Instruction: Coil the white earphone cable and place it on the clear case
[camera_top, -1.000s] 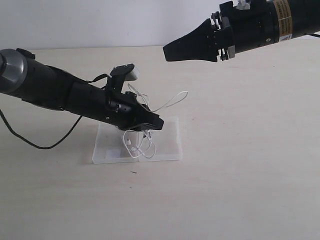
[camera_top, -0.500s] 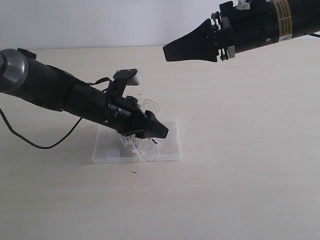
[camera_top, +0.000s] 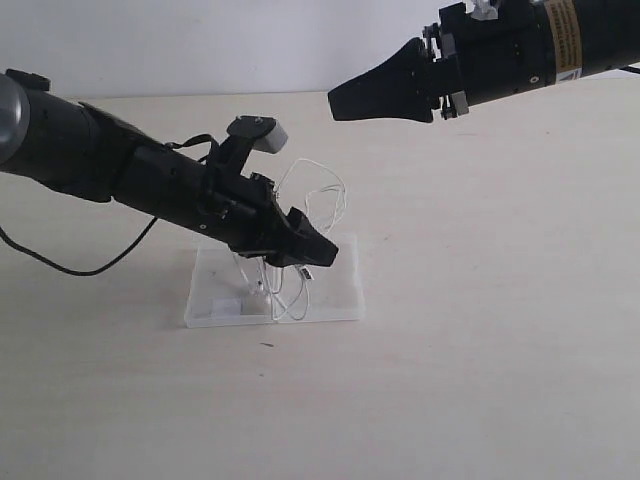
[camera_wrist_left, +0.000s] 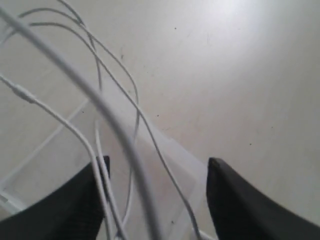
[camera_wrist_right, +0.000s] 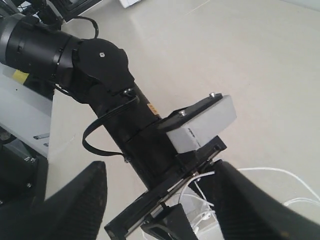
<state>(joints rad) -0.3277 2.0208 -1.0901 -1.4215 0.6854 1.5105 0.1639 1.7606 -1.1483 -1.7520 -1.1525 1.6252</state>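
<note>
The white earphone cable (camera_top: 322, 192) stands in loose loops over my left gripper (camera_top: 318, 252) and hangs down onto the clear case (camera_top: 340, 292), where its earbuds (camera_top: 262, 289) lie. In the left wrist view the left gripper (camera_wrist_left: 157, 167) is open. Several strands of the cable (camera_wrist_left: 125, 145) run between its fingers (camera_wrist_left: 85, 200) without being pinched, above the clear case (camera_wrist_left: 177, 162). My right gripper (camera_top: 340, 103) hovers high at the back right, away from the cable. It is open and empty (camera_wrist_right: 160, 170), looking down on the left arm and the cable (camera_wrist_right: 272, 172).
A small white label (camera_top: 226, 305) marks the case's left half. A black lead (camera_top: 70, 285) trails from the left arm over the pale table (camera_top: 480, 350). The left arm (camera_top: 120, 175) slants across the table's left side.
My left gripper has opened over the case. The cable loop that reached out to the right is now drawn in above the gripper. The right arm has stayed put.
</note>
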